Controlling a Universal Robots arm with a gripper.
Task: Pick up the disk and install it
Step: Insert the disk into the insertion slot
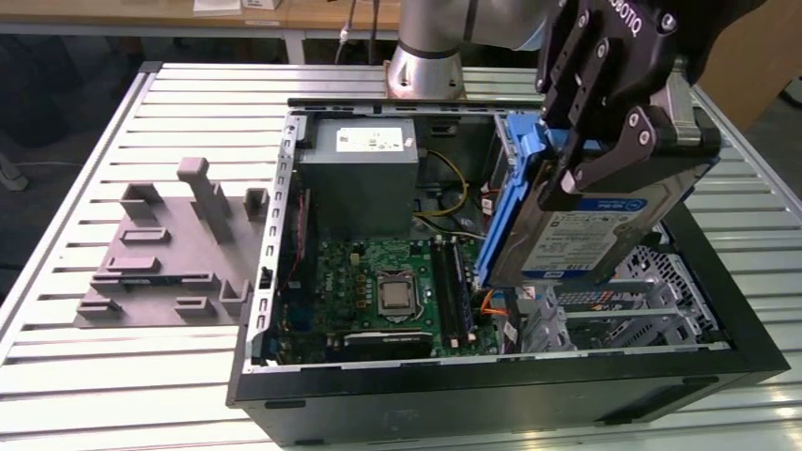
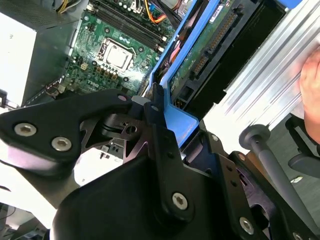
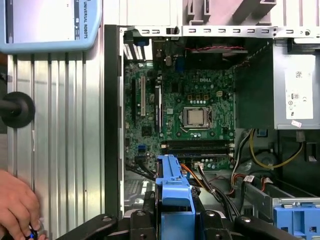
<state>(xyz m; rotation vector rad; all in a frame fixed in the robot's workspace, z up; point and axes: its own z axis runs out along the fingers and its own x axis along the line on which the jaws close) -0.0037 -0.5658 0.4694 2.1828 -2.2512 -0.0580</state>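
Black pincer (image 1: 570, 167) clamped on the disk (image 1: 592, 235), which hangs on edge over the open computer case (image 1: 501, 381).
Its jaws press the disk's two flat faces near the upper end, and the blue carrier rail (image 1: 501, 211) runs down the side toward the exterior view's left. The lower end hangs over the drive cage (image 1: 652, 301), beside the motherboard (image 1: 389, 282). I judge the disk stiff, dense for its size, smooth-faced and sensitive to knocks. A hold across the metal faces looks sounder than one on the springy plastic rail, and it keeps clear of the connector edge.
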